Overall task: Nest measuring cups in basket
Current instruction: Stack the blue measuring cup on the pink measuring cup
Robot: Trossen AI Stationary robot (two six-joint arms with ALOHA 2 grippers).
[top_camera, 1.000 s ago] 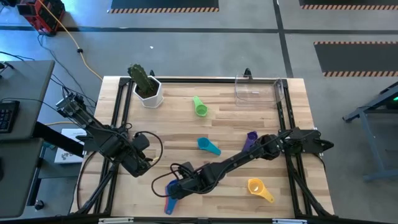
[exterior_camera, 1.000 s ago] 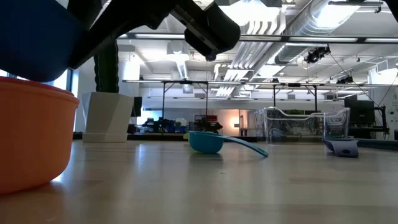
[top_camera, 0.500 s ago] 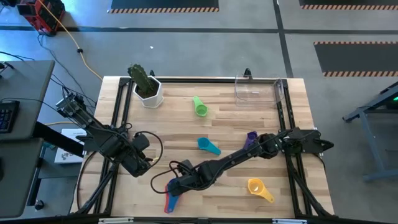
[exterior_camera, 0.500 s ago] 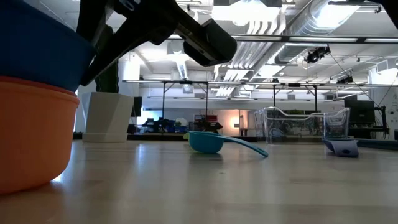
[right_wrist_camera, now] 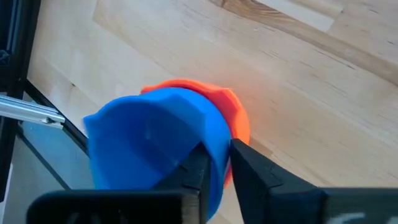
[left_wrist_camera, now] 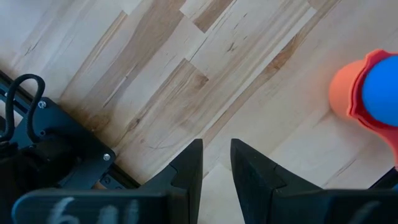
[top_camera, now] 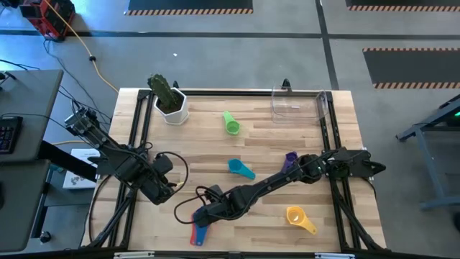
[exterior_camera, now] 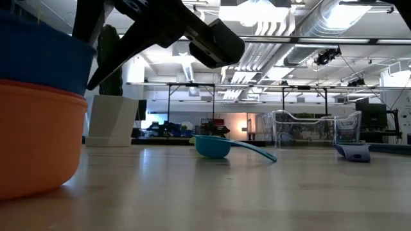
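Zero cups in the basket so far; one nest started on the wooden tabletop (top_camera: 208, 147).

- Left pincer (left_wrist_camera: 216, 144), lower left of high view: parked, slightly spread, holding nothing.
- Lower centre: blue plastic measuring cup (right_wrist_camera: 149, 149) sits inside the orange plastic measuring cup (right_wrist_camera: 239, 121). A red rim shows between them in the left wrist view and a red handle (top_camera: 195, 236) sticks out below in the high view, so a red cup is probably in the stack too; not certain.
- Right pincer (right_wrist_camera: 217, 148) is at the blue cup's wall. Can't tell if it's pinching or already letting go.
- Loose: green plastic scoop cup (top_camera: 231, 125) upper centre, teal plastic scoop cup (top_camera: 241, 169) centre, purple plastic scoop cup (top_camera: 290, 159) right of centre, yellow plastic scoop cup (top_camera: 298, 216) lower right.
- Clear rectangular plastic basket (top_camera: 316, 106), upper right: nothing in it.

My read: early. Four loose cups left to nest, then the stack goes across to the basket.
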